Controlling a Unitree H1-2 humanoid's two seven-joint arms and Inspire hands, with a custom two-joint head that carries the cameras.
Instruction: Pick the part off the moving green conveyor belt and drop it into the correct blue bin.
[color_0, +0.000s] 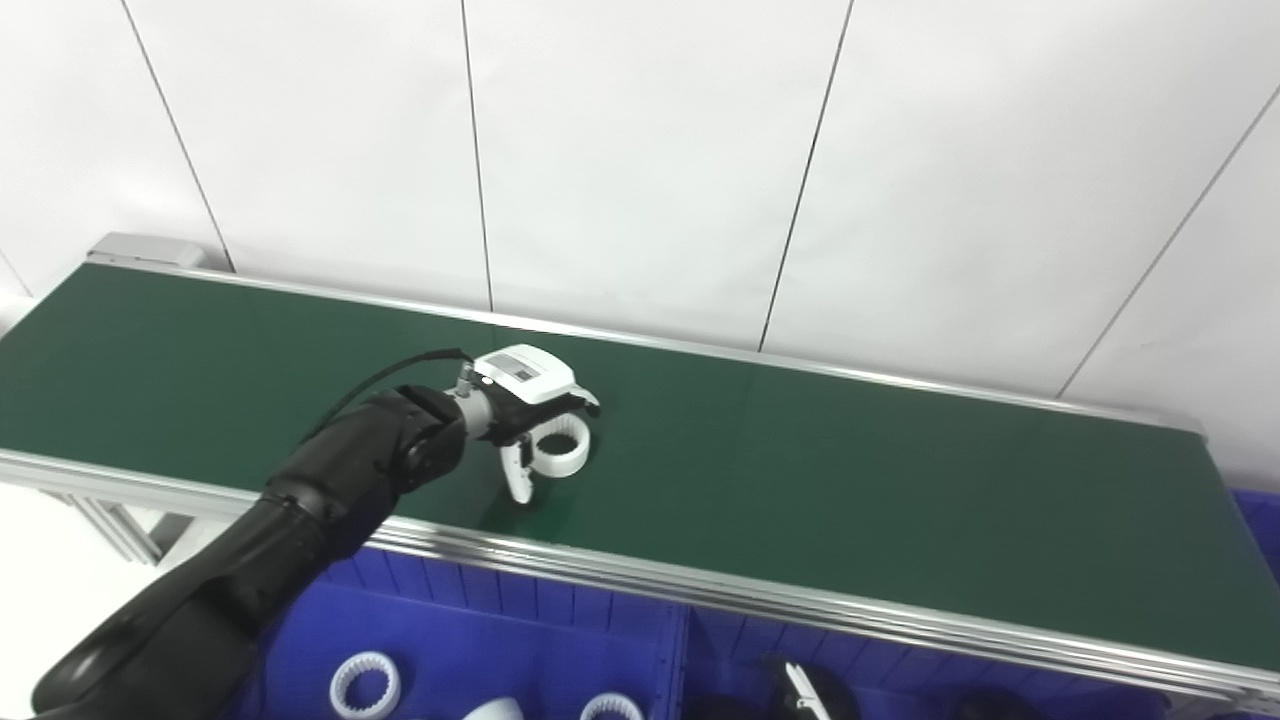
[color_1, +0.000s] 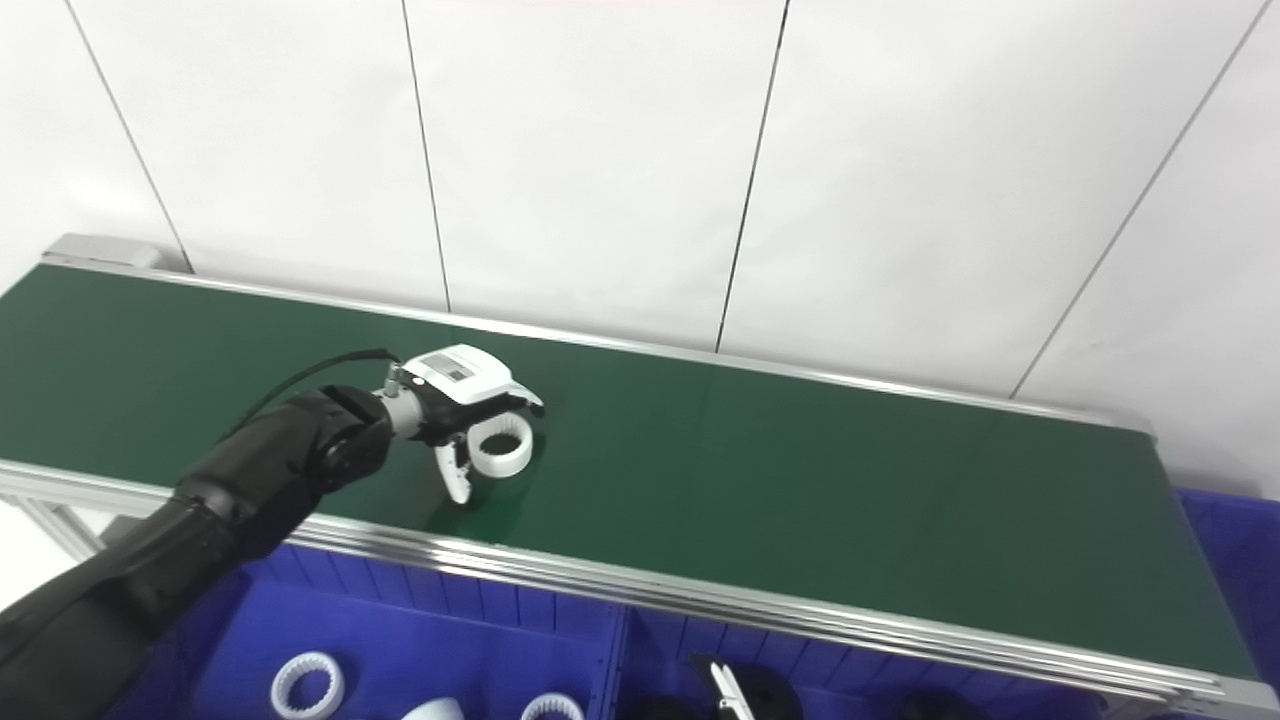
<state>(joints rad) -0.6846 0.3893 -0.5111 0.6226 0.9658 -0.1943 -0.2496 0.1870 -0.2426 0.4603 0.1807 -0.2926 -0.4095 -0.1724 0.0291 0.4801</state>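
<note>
Grasp step. My left hand (color_0: 535, 415) at left-centre of frame, over belt (color_0: 800, 470), fingers curling round white ring (color_0: 558, 446); ring on belt, grip looks partly closed, firmness unclear. Next: clamp, lift, carry to lower-left bin (color_0: 470, 625) holding white rings (color_0: 365, 686). Fingertips visible beside ring. Bins cut off at bottom edge; dark parts lower centre unclear. Right hand mostly out of frame.

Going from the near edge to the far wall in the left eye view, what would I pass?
Blue bin holding white rings → silver rail → green conveyor belt, where the left hand is around a white ring → white wall panels.
</note>
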